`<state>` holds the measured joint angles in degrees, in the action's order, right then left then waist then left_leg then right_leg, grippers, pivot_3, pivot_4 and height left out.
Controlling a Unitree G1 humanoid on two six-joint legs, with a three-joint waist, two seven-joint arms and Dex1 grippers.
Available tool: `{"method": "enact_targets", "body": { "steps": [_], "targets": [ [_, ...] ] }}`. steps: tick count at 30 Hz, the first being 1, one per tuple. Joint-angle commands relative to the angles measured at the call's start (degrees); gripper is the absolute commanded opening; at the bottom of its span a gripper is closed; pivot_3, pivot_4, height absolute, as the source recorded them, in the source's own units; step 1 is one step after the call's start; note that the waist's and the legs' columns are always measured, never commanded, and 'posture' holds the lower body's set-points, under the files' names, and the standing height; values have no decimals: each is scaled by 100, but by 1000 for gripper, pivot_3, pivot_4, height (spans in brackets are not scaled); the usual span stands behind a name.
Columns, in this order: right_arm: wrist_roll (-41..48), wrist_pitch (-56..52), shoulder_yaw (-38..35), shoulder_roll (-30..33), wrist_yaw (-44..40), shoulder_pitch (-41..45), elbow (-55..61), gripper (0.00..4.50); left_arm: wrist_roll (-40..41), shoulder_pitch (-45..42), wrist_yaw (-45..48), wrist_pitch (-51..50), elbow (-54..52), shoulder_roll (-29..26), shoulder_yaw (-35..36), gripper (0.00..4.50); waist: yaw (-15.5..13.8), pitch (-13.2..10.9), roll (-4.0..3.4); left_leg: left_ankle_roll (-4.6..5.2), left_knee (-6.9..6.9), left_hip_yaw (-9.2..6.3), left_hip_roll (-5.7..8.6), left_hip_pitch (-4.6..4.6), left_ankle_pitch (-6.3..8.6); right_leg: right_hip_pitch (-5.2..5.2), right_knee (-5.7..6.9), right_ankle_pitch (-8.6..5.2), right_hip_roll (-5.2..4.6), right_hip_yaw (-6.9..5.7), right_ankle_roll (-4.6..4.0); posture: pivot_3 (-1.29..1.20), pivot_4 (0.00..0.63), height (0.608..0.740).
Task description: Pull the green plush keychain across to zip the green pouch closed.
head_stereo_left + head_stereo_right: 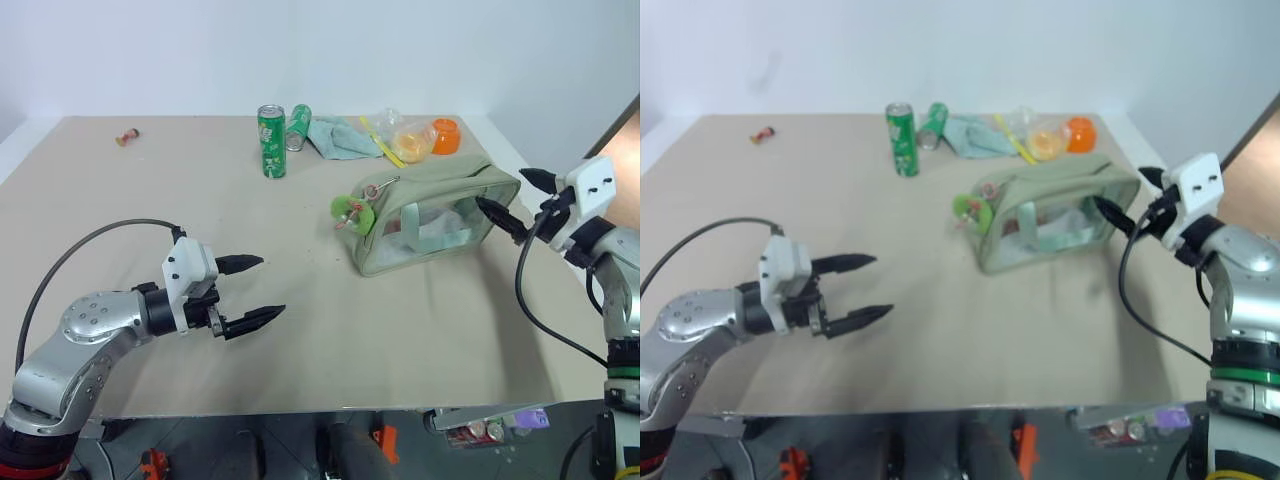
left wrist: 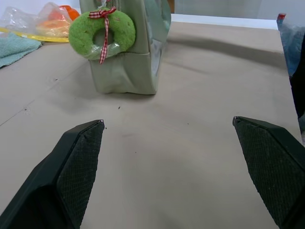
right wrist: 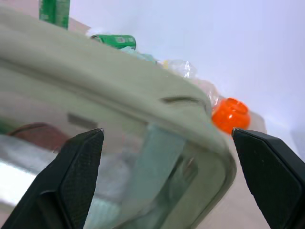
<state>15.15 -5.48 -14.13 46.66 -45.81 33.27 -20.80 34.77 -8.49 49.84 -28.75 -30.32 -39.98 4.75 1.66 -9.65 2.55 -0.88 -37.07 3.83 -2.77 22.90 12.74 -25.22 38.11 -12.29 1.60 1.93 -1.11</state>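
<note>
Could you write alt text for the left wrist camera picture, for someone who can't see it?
A green plush keychain hangs on the end of a green pouch standing on a tan table. The open left gripper points toward it from a distance, touching nothing.

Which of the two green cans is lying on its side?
The can farther back, beside the teal cloth, lies on its side; the nearer can stands upright.

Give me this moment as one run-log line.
left gripper: open, empty, short of green plush keychain | right gripper: open at green pouch end | zipping not started
</note>
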Motion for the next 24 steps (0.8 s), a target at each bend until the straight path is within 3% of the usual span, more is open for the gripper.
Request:
{"method": "enact_targets", "body": {
  "steps": [1,7,13,20,24],
  "targets": [
    [-253,216,113,108,69,455,-375,4458,-14,-65,-67,58,-95,-11,53,4484,-1,0,0,0,1,-1,1,1,0,0,0,0,0,-1,0,0,150,740],
    [-548,494,463,104,-188,1105,-1272,4458,27,45,-268,21,-246,74,99,4484,11,-1,-1,0,-1,11,2,-1,0,-1,0,4,-3,11,7,0,150,740],
    [-490,389,508,207,-663,1067,-1334,2638,77,144,-439,7,-349,116,164,4500,21,-1,-1,0,0,18,0,-3,0,-2,0,4,-9,18,8,0,150,740],
    [-446,270,454,265,-816,896,-1119,109,112,105,-543,9,-268,125,208,4500,90,-1,-1,-1,12,33,-11,-41,-1,14,6,9,0,32,0,0,150,740],
    [-391,175,448,227,-878,784,-796,46,85,17,-525,47,-137,120,169,4500,98,-1,0,-3,27,53,-11,-59,-5,16,8,10,2,52,0,0,150,740]
  ]
}}
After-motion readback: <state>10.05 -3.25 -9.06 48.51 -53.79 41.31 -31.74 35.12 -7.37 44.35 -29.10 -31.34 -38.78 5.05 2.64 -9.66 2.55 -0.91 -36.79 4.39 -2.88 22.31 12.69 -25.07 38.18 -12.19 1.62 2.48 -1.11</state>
